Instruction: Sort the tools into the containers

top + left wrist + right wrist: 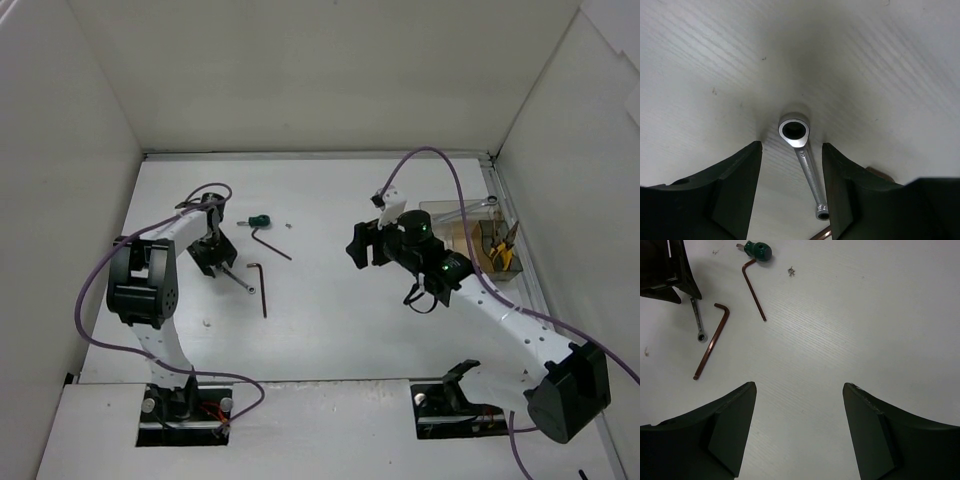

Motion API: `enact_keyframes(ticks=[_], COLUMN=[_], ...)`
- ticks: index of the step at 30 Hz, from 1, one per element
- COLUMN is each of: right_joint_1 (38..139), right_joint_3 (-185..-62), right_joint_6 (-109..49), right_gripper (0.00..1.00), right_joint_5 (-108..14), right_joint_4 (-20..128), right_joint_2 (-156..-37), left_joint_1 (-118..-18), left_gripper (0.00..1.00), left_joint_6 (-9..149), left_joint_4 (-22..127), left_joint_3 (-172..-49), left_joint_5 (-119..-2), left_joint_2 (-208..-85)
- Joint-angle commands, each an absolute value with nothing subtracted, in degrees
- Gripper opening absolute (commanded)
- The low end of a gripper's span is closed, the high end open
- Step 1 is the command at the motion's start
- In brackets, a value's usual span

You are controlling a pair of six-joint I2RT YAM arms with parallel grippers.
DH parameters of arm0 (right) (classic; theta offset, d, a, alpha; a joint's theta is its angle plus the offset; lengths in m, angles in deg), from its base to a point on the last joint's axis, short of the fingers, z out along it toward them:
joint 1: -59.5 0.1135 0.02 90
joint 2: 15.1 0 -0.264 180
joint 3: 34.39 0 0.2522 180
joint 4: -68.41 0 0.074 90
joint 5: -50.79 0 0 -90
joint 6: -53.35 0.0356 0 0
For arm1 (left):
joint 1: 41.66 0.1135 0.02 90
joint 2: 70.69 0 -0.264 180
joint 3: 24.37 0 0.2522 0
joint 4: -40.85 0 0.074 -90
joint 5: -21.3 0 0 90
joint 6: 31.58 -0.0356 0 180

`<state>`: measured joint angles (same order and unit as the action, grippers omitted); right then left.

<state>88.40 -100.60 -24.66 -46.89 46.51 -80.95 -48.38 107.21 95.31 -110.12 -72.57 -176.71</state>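
My left gripper (213, 262) is open and low over the table, its fingers on either side of the silver wrench (807, 172), which lies flat with its ring end ahead of the fingertips. The wrench also shows in the top view (240, 283). Two dark L-shaped hex keys (270, 243) (262, 290) and the stubby green-handled screwdriver (259, 220) lie just right of it. My right gripper (358, 245) is open and empty above bare table at mid-right. Clear containers (447, 210) stand at the far right; one holds the yellow-handled pliers (505, 250).
A tiny mark on the table lies right of the screwdriver. White walls close in the table on the left, back and right. The right wrist view shows the hex keys (754, 290) (712, 342), the screwdriver (759, 251) and the left gripper's fingers (667, 275).
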Motion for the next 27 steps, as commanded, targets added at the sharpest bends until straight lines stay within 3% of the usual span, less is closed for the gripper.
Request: enact_keyframes(ticks=[1, 9, 21, 24, 27], right_joint_1=[88.94, 88.94, 88.5, 88.06, 87.89], right_joint_3=[-100.28, -99.04, -97.29, -96.85, -96.32], right_joint_6=[-24.96, -25.22, -26.19, -26.37, -26.81], right_gripper=[0.67, 0.68, 0.69, 0.69, 0.7], right_joint_5=[-45.62, -44.92, -44.57, -44.92, -45.36], right_joint_4=[49.73, 49.64, 49.64, 49.82, 49.82], right_joint_2=[-78.47, -76.19, -72.41, -71.97, -71.53], left_joint_1=[-47.73, -48.25, -48.25, -48.25, -48.78], left_gripper=[0.46, 0.35, 0.26, 0.18, 0.0], left_joint_6=[109.13, 112.21, 113.17, 113.79, 113.88], left_joint_4=[97.06, 97.41, 101.54, 101.97, 102.07], left_joint_3=[-113.46, -113.72, -114.08, -113.98, -114.07], left_joint_5=[-72.39, -71.95, -71.07, -70.98, -71.07], left_joint_2=[-177.12, -178.71, -179.15, -179.76, -179.94])
